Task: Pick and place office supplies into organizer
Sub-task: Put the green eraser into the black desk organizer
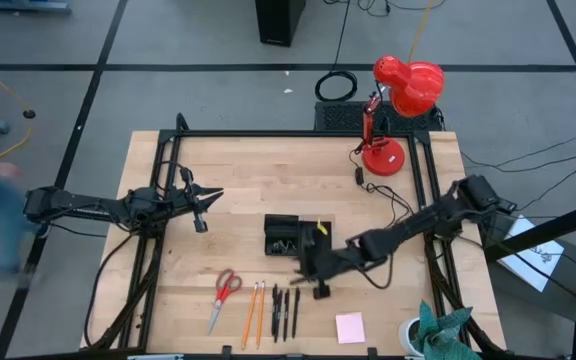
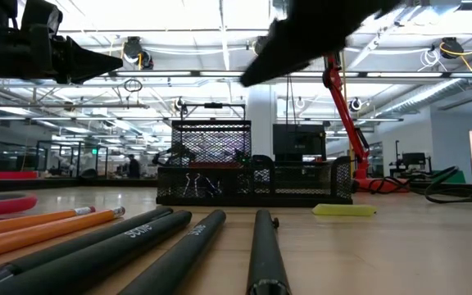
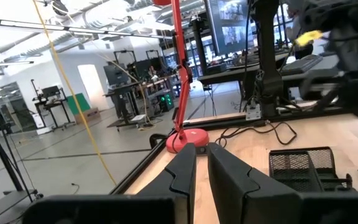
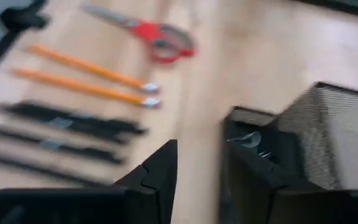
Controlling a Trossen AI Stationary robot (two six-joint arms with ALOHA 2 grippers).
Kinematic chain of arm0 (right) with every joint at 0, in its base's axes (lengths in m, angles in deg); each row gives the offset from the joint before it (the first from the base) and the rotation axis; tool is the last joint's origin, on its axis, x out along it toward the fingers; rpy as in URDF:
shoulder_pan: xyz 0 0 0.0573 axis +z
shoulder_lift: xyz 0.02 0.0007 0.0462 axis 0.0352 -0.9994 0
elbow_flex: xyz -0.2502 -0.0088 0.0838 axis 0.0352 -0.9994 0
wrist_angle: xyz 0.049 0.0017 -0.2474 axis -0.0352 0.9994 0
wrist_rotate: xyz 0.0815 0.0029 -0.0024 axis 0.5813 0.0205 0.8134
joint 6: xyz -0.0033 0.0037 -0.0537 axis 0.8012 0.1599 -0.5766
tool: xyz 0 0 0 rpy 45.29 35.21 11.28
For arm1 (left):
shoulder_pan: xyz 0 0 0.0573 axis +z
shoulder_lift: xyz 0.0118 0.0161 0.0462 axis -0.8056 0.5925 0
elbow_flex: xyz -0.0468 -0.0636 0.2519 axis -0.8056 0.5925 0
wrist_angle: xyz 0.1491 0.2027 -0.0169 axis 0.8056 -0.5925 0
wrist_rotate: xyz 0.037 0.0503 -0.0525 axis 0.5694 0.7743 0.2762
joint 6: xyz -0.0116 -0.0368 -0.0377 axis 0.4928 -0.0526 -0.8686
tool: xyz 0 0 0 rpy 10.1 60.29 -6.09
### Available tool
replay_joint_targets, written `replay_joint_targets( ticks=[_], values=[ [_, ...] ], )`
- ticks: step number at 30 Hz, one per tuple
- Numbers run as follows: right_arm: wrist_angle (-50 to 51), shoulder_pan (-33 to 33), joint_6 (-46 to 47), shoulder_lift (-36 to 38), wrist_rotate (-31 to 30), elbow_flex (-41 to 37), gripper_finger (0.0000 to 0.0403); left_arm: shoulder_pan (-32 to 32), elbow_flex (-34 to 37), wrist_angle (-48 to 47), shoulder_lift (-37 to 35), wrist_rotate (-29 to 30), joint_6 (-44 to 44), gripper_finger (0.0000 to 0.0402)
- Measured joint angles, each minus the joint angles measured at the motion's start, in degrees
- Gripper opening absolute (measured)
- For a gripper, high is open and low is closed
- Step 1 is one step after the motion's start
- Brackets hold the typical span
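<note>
Hovering beside the organizer [image 1: 288, 235], your right gripper [image 1: 313, 262] has its fingers apart with nothing between them; the right wrist view shows the gap empty, with the mesh wall just past one finger. Small metal clips [image 4: 253, 142] lie in the near compartment, and a tiny yellow block [image 1: 322, 228] shows at the organizer's right edge in the high view. My reading: you are between items, one drop finished and the next pick not yet begun.

Your left gripper [image 1: 200, 203] waits well to the left of the organizer, raised, fingers nearly together and empty.

Still to be picked, laid in a row near the table's front edge:
- red-handled scissors [image 1: 224, 293], leftmost
- two orange pencils [image 1: 253, 312], side by side
- four black pens [image 1: 285, 311], parallel, just right of the pencils
- pink sticky-note pad [image 1: 349, 327], apart to the right

Next move, as I judge it: swing the right gripper toward the pens, the nearest items, turn the fingers across one barrel, and descend low enough to close on it alone; the pens lie close together, so a neighbour may be nudged.

Surface: a light wooden table [image 1: 238, 170] framed by black rails [image 1: 268, 133], with a red desk lamp [image 1: 396, 110] at the far right corner, its cable trailing across the wood. Room: open lab, grey floor with dark lines, ceiling strip lights, benches and monitors beyond.
</note>
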Motion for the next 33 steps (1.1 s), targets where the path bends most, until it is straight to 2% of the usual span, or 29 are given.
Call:
replay_joint_targets(
  ticks=[8, 13, 24, 33],
  values=[
    [8.6, 5.5, 10.6, -0.6, -0.3, 0.0, 0.0151, 0.0, 0.0, 0.0, 0.0, 0.0, -0.1, 0.0049],
    [8.6, 6.7, 14.9, -0.9, -1.4, -0.3, 0.0162, 0.0, 0.0, 0.0, 0.0, 0.0, -0.8, 0.0049],
    [-4.6, 7.3, 23.4, -0.9, -1.7, -12.3, 0.0168, 0.0, 0.0, -0.5, 0.0, 0.0, -0.1, 0.0049],
    [-7.0, 7.3, 26.1, -0.9, -2.9, -15.0, 0.0171, 0.0, 0.0, -0.9, 0.0, 0.0, -0.1, 0.0049]
  ],
)
